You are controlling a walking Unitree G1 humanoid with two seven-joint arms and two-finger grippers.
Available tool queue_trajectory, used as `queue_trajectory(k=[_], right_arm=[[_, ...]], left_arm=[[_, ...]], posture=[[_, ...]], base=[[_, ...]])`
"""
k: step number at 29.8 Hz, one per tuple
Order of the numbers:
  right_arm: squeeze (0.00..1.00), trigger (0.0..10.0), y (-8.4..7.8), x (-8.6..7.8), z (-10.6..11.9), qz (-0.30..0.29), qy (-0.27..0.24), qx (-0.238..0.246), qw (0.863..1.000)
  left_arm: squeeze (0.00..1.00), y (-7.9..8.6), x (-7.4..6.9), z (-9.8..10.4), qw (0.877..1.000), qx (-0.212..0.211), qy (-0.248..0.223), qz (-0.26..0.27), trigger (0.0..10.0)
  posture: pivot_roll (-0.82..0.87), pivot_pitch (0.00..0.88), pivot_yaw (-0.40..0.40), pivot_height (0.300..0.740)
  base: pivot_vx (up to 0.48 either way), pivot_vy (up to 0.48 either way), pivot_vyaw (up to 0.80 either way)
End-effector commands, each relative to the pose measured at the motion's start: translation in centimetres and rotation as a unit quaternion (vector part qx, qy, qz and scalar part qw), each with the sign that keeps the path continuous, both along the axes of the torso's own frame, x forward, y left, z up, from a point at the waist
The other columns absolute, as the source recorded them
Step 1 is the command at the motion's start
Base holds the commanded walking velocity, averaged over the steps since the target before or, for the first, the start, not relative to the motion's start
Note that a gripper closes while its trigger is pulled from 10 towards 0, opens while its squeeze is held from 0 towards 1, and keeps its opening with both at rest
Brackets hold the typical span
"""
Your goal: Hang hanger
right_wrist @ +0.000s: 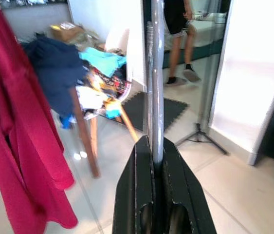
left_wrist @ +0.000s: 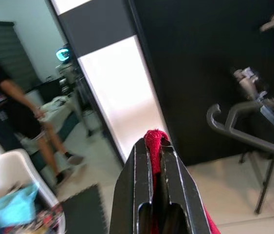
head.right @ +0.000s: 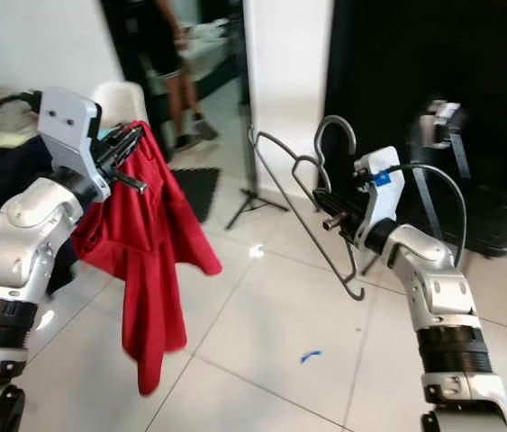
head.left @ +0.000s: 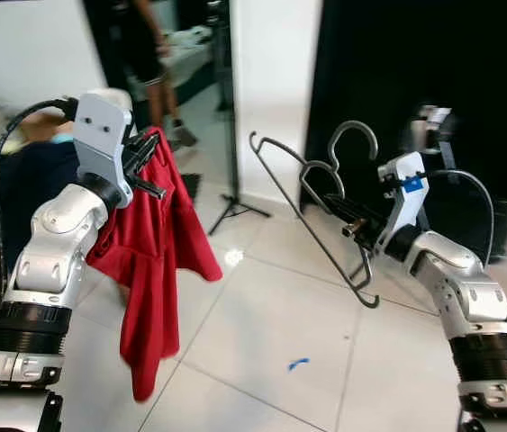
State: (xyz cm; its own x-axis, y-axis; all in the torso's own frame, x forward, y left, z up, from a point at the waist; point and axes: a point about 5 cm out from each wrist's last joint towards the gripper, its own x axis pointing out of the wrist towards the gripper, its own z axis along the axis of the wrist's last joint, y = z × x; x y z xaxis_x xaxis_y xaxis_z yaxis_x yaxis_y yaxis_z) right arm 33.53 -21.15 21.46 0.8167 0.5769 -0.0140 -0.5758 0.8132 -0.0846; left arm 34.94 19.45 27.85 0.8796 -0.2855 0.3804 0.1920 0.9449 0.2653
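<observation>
Silver segmented arms, black ribbed wrist rings, black cables, black fingers (head.left: 145,162)

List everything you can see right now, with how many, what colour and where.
Red garment: one, red, hanging from the left gripper.
Hanger: one, dark grey wire, held in the right gripper.
Tripod stand: one, black, on the floor by the white wall.
Chairs: two, one piled with navy and turquoise clothes, one black by the black door.
Floor mat: one, black, on the tiles.
Person: one, standing in the background.
Left gripper: shut on the garment.
Right gripper: shut on the hanger.
</observation>
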Motion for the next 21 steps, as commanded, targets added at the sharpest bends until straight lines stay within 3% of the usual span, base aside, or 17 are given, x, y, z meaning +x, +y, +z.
queue_trajectory(k=[1, 3, 4, 6, 10, 11, 13, 14, 16, 18, 19, 20, 21], right_arm=[[0.00, 10.0, -0.2, -0.6, 0.2, 0.021, -0.001, -0.006, 1.000], [0.00, 10.0, -0.5, -1.1, 0.1, 0.038, 0.002, -0.015, 0.999], [0.00, 10.0, -0.5, -1.1, 0.1, 0.038, 0.002, -0.015, 0.999], [0.00, 10.0, -0.4, -1.6, -0.1, 0.056, 0.005, -0.022, 0.998], [0.00, 10.0, -0.1, -2.8, -0.5, 0.101, 0.013, -0.034, 0.994], [0.00, 10.0, -0.1, -2.8, -0.5, 0.101, 0.013, -0.034, 0.994], [0.00, 10.0, 0.0, -3.4, -0.4, 0.128, 0.013, -0.037, 0.991], [0.00, 10.0, 0.0, -3.4, -0.4, 0.128, 0.013, -0.037, 0.991], [0.00, 10.0, -0.1, -4.8, -0.1, 0.175, 0.016, -0.039, 0.984], [0.00, 10.0, -0.1, -4.8, -0.1, 0.175, 0.016, -0.039, 0.984], [0.00, 10.0, -0.3, -5.4, 0.0, 0.191, 0.018, -0.040, 0.981], [0.00, 10.0, -0.3, -5.4, 0.0, 0.191, 0.018, -0.040, 0.981], [0.00, 10.0, -0.4, -5.8, 0.1, 0.203, 0.018, -0.036, 0.978]], left_arm=[[0.00, 1.5, 0.0, 0.4, 0.999, -0.033, -0.010, 0.026, 10.0], [0.00, 2.1, 0.2, 0.7, 0.996, -0.079, -0.006, 0.028, 10.0], [0.00, 2.1, 0.2, 0.7, 0.996, -0.079, -0.006, 0.028, 10.0], [0.00, 2.6, 0.3, 0.9, 0.991, -0.131, 0.002, 0.027, 10.0], [0.00, 3.7, 0.8, 0.8, 0.960, -0.279, 0.037, 0.018, 10.0], [0.00, 3.7, 0.8, 0.8, 0.960, -0.279, 0.037, 0.018, 10.0], [0.00, 4.1, 1.0, 0.5, 0.942, -0.332, 0.058, 0.002, 10.0], [0.00, 4.1, 1.0, 0.5, 0.942, -0.332, 0.058, 0.002, 10.0], [0.00, 3.3, 0.7, 0.7, 0.932, -0.344, 0.075, -0.082, 10.0], [0.00, 3.3, 0.7, 0.7, 0.932, -0.344, 0.075, -0.082, 10.0], [0.00, 2.8, 0.3, 1.0, 0.931, -0.333, 0.074, -0.128, 10.0], [0.00, 2.8, 0.3, 1.0, 0.931, -0.333, 0.074, -0.128, 10.0], [0.00, 2.3, -0.1, 1.3, 0.933, -0.313, 0.068, -0.163, 10.0]], posture=[[-0.06, 0.000, 0.054, 0.740], [-0.06, 0.000, 0.056, 0.740], [-0.06, 0.000, 0.056, 0.740], [-0.06, 0.000, 0.056, 0.740], [-0.06, 0.000, 0.059, 0.740], [-0.06, 0.000, 0.059, 0.740], [-0.06, 0.000, 0.060, 0.740], [-0.06, 0.000, 0.060, 0.740], [-0.06, 0.000, 0.063, 0.740], [-0.06, 0.000, 0.063, 0.740], [-0.06, 0.000, 0.066, 0.740], [-0.06, 0.000, 0.066, 0.740], [-0.06, 0.000, 0.068, 0.740]], base=[[0.000, 0.000, -0.80], [0.000, 0.000, -0.80], [0.000, 0.000, -0.80], [0.000, 0.000, -0.80], [0.000, 0.000, -0.75], [0.000, 0.000, -0.61], [0.000, 0.000, 0.00], [0.000, 0.000, 0.00], [0.000, 0.000, 0.00], [0.000, 0.000, 0.00], [0.000, 0.000, 0.00], [0.000, 0.000, 0.00], [0.000, 0.000, 0.00]])
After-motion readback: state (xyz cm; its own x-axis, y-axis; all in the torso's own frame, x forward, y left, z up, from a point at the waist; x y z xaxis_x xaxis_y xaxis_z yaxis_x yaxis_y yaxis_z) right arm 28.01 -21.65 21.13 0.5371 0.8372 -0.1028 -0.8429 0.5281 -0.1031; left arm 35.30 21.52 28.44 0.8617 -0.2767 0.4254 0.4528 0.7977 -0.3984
